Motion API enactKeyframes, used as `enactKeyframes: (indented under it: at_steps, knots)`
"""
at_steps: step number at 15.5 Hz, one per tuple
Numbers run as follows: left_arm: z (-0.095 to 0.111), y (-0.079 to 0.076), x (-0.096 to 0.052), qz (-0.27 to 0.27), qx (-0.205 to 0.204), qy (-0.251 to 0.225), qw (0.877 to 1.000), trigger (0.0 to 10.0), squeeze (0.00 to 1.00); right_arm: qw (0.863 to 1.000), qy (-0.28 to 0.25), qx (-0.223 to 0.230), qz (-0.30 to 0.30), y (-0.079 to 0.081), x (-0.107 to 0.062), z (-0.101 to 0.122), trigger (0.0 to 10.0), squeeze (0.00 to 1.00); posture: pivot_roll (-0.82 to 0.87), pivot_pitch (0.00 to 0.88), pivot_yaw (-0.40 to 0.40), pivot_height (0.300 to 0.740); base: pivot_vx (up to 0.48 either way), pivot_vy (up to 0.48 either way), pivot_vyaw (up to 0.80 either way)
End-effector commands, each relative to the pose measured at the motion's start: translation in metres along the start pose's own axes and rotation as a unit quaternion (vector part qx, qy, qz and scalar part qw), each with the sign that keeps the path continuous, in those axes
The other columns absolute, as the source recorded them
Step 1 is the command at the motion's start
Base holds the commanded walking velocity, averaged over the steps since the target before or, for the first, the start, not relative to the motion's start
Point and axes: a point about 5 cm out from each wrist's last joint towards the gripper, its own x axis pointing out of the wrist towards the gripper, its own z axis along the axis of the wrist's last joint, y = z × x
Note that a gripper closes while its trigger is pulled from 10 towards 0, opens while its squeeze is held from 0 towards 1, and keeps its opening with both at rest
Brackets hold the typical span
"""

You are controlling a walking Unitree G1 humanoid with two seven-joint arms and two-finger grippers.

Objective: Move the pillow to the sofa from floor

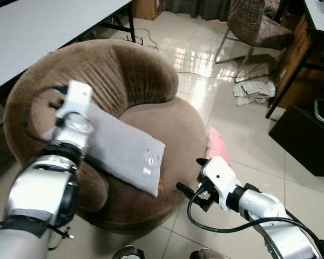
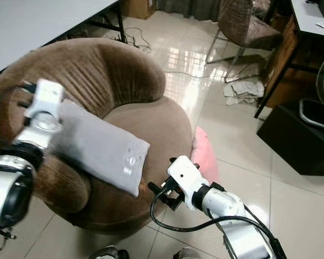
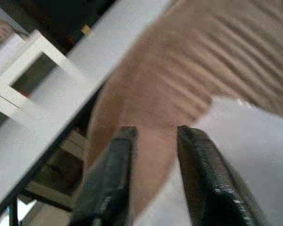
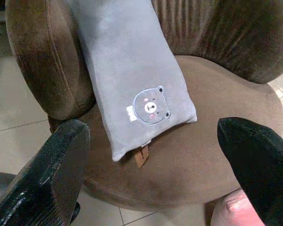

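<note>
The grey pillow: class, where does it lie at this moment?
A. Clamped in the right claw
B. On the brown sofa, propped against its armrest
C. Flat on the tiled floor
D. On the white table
B. The grey pillow rests on the brown sofa, leaning over its armrest, while the right claw hangs open, apart from it.

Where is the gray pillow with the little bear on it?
The gray pillow lies on the brown sofa, leaning over its armrest on the robot's left side, beside the left claw.
</note>
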Motion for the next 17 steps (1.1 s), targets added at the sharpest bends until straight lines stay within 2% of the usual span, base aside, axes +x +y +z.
enactKeyframes:
  at_steps: [1, 2, 4, 5, 6, 7, 8, 9, 11, 14, 15, 17]
  knots:
    - [0.021, 0.009, 0.003, 0.012, -0.046, -0.057, 0.997, 10.0, 1.0, 1.0, -0.012, -0.013, -0.002, -0.002, 0.004, 0.005, 10.0, 0.0, -0.14, 0.133, 0.042, 0.74, 0.0, 0.0, 0.0]
    - [0.035, 0.009, 0.001, -0.014, -0.12, -0.103, 0.987, 10.0, 0.0, 0.999, -0.022, -0.02, -0.032, -0.005, 0.006, 0.009, 10.0, 0.0, -0.13, 0.12, 0.041, 0.74, 0.0, 0.0, 0.0]
    - [0.039, -0.007, -0.006, -0.116, -0.222, -0.12, 0.961, 10.0, 0.0, 0.996, -0.039, -0.003, -0.085, -0.01, 0.006, 0.013, 10.0, 0.0, -0.12, 0.111, 0.037, 0.74, 0.0, 0.0, 0.0]
    - [0.029, -0.028, -0.02, -0.211, -0.262, -0.133, 0.932, 10.0, 0.0, 0.988, -0.05, 0.007, -0.144, -0.014, 0.004, 0.014, 10.0, 0.0, -0.09, 0.094, 0.029, 0.74, 0.0, 0.0, 0.0]
    - [0.023, -0.033, -0.028, -0.236, -0.274, -0.145, 0.921, 10.0, 0.0, 0.985, -0.055, 0.015, -0.162, -0.015, 0.004, 0.015, 10.0, 0.0, -0.09, 0.094, 0.029, 0.74, 0.0, 0.0, 0.0]
    - [-0.002, -0.038, -0.058, -0.268, -0.295, -0.168, 0.902, 10.0, 0.0, 0.977, -0.058, 0.026, -0.202, -0.015, 0.001, 0.014, 10.0, 0.0, -0.08, 0.081, 0.022, 0.74, 0.0, 0.0, 0.0]
    - [-0.009, -0.037, -0.068, -0.279, -0.296, -0.175, 0.896, 10.0, 0.0, 0.975, -0.059, 0.029, -0.212, -0.015, 0.0, 0.014, 10.0, 0.0, -0.08, 0.081, 0.022, 0.74, 0.0, 0.0, 0.0]
    - [-0.022, -0.033, -0.094, -0.289, -0.297, -0.172, 0.894, 10.0, 0.0, 0.969, -0.058, 0.043, -0.238, -0.019, -0.001, 0.012, 10.0, 0.0, -0.07, 0.076, 0.014, 0.74, 0.0, 0.0, 0.0]
    - [-0.032, -0.028, -0.115, -0.3, -0.299, -0.155, 0.892, 10.0, 0.0, 0.961, -0.052, 0.057, -0.265, -0.028, 0.0, 0.01, 10.0, 0.0, -0.05, 0.063, 0.003, 0.74, 0.0, 0.0, 0.0]
    - [-0.031, -0.028, -0.127, -0.311, -0.265, -0.164, 0.898, 10.0, 0.0, 0.959, -0.058, 0.059, -0.273, -0.034, 0.005, 0.013, 10.0, 0.0, -0.04, 0.054, -0.014, 0.74, 0.0, -0.091, 0.0]
    - [-0.027, -0.032, -0.132, -0.324, -0.235, -0.181, 0.898, 10.0, 0.0, 0.96, -0.059, 0.057, -0.269, -0.034, 0.007, 0.014, 10.0, 0.0, -0.04, 0.05, -0.014, 0.74, 0.0, -0.379, 0.0]
    - [-0.025, -0.032, -0.135, -0.328, -0.221, -0.166, 0.904, 10.0, 0.0, 0.957, -0.053, 0.061, -0.28, -0.037, 0.008, 0.012, 10.0, 0.0, -0.04, 0.043, -0.004, 0.74, 0.0, -0.48, 0.0]
